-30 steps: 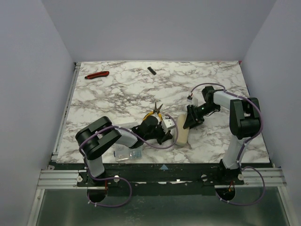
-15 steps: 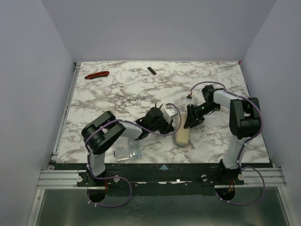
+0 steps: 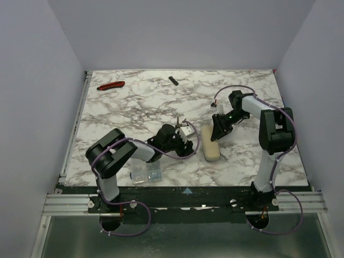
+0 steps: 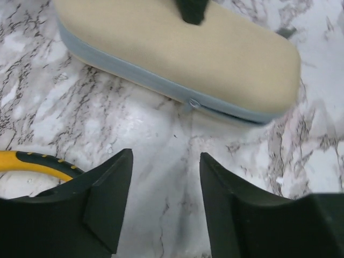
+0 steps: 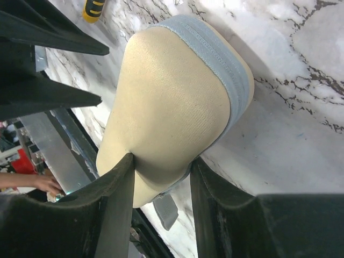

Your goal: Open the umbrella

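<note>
Marbled worktop (image 3: 123, 107): packed umbrella (image 3: 210, 146), a cream zipped capsule, lying flat right of centre. Right hand (image 5: 160, 172): fingers clamped on its middle. Left hand (image 4: 165, 172): fingers parted, holding nothing, low beside the capsule. Yellow-handled pliers (image 4: 33, 163) beside left hand.

This is a robot test cell in a lab. A marble-patterned table (image 3: 134, 102) is boxed in by plain pale walls (image 3: 32, 80) on the left, far and right sides. Two robot arms (image 3: 271, 137) trailing purple cables (image 3: 134, 228) are bolted to a slotted aluminium rail (image 3: 70, 203) along the near edge.
</note>
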Tool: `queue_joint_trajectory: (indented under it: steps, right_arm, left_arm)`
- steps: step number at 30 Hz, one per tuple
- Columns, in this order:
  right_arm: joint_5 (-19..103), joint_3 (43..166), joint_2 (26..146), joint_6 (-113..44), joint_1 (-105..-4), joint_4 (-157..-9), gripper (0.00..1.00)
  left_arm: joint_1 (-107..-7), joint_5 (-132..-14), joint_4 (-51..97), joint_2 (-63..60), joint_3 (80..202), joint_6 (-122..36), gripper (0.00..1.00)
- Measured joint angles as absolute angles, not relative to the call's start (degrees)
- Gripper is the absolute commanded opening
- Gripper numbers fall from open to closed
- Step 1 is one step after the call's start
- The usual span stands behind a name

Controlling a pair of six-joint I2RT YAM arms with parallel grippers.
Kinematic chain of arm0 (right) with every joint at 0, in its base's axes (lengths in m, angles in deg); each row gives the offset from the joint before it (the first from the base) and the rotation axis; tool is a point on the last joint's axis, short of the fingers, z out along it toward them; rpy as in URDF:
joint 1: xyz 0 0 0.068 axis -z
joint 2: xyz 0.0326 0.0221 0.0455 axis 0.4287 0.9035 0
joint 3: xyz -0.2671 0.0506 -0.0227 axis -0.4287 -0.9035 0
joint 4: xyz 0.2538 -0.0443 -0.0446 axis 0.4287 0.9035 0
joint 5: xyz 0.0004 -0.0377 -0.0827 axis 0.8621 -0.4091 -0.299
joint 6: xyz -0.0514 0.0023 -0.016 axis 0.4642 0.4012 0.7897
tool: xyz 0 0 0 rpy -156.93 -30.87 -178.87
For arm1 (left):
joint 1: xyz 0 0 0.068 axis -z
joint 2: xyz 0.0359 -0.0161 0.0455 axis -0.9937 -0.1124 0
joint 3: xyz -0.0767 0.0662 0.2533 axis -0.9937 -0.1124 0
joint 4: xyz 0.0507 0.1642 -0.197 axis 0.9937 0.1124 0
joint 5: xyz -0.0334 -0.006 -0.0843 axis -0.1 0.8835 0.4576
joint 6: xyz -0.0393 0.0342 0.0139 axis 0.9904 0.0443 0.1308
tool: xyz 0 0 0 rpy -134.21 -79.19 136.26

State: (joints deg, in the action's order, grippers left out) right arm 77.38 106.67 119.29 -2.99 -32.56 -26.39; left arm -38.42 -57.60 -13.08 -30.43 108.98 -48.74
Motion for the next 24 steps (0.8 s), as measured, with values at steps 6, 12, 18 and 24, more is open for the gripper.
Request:
queue_joint_trajectory:
  steps: [6, 12, 18, 24]
  right_arm:
    - [77.60, 108.77, 120.82, 0.40, -32.54, -23.92, 0.34]
    - [78.86, 108.37, 121.23, 0.99, -32.41, -23.79, 0.34]
    - [80.15, 106.84, 121.21, 0.99, -32.39, -23.64, 0.34]
    - [80.31, 106.69, 121.15, 0.97, -32.39, -23.73, 0.34]
  left_arm:
    - [-36.39, -54.06, -16.40, -28.55, 105.33, -55.54, 0.57]
    - [-34.27, -55.00, -18.93, -30.41, 107.69, -57.99, 0.52]
    - [-33.18, -56.42, -20.18, -33.32, 110.60, -58.89, 0.49]
    - [-32.83, -56.37, -20.46, -35.00, 111.08, -59.39, 0.37]
